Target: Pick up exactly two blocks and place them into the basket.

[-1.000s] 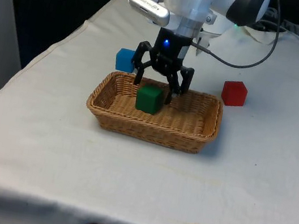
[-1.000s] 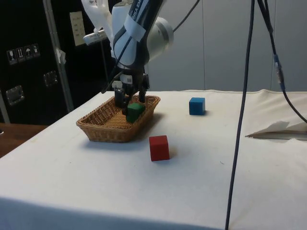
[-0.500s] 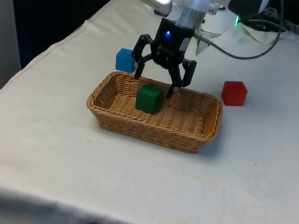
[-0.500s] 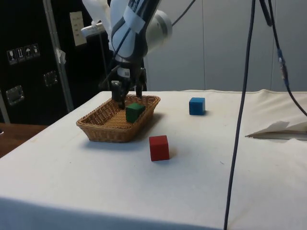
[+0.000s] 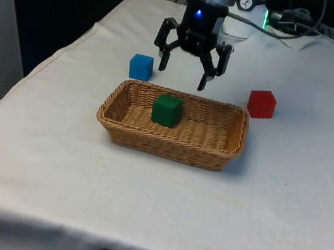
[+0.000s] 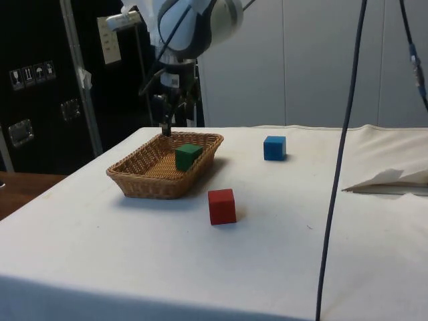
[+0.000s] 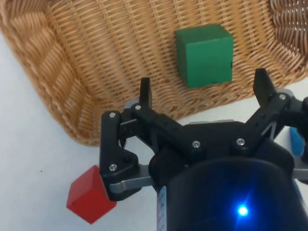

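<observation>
The basket (image 5: pixel 171 126) serves here as the landmark. It is a shallow woven tray and it stands on the white-covered surface (image 5: pixel 140 210), about in the middle. Inside the basket lies a green block (image 5: pixel 167 110), resting on the woven floor, a little toward the front view's left of the centre; it touches no wall. In the wrist view the same green block (image 7: pixel 204 55) sits on the weave, free of any grip.

Outside the basket, a red block (image 5: pixel 261 104) stands on the surface just beyond the far corner on the front view's right. A blue block (image 5: pixel 141 67) stands beyond the far corner on the front view's left, near the rim but apart from it.

Above the far rim of the basket hangs the gripper (image 5: pixel 187 74), with its jaws wide apart and holding nothing. It is clear of the green block.
</observation>
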Controlling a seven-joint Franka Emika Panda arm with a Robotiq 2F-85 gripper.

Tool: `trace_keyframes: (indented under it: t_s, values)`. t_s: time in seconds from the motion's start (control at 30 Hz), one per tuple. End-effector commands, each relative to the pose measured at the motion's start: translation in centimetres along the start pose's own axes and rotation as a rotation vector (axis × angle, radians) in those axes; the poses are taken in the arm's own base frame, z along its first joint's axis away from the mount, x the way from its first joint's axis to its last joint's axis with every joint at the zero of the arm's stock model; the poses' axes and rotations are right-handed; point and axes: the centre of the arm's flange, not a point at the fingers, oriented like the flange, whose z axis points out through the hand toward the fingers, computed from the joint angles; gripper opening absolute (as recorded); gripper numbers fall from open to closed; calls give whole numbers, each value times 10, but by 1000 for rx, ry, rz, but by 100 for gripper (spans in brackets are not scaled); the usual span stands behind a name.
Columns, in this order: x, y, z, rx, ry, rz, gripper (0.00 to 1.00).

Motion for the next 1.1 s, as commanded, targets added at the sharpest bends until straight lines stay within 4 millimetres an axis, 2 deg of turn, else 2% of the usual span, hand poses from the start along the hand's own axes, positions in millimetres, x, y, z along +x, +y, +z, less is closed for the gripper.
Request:
trace_keyframes:
  t_s: [0.0,0.33,0.5,0.57,0.8,0.83,1.07]
  values:
    - [-2,2,-5,-11,-4,-5,100]
    - [-10,3,-25,13,1,-41,100]
    - [-21,9,-36,12,1,-71,100]
    - [-20,7,-38,25,3,-71,100]
    - [-38,19,-43,35,-4,-96,100]
    - [-35,16,-43,41,-8,-93,100]
    - [-51,31,-43,50,-15,-119,100]
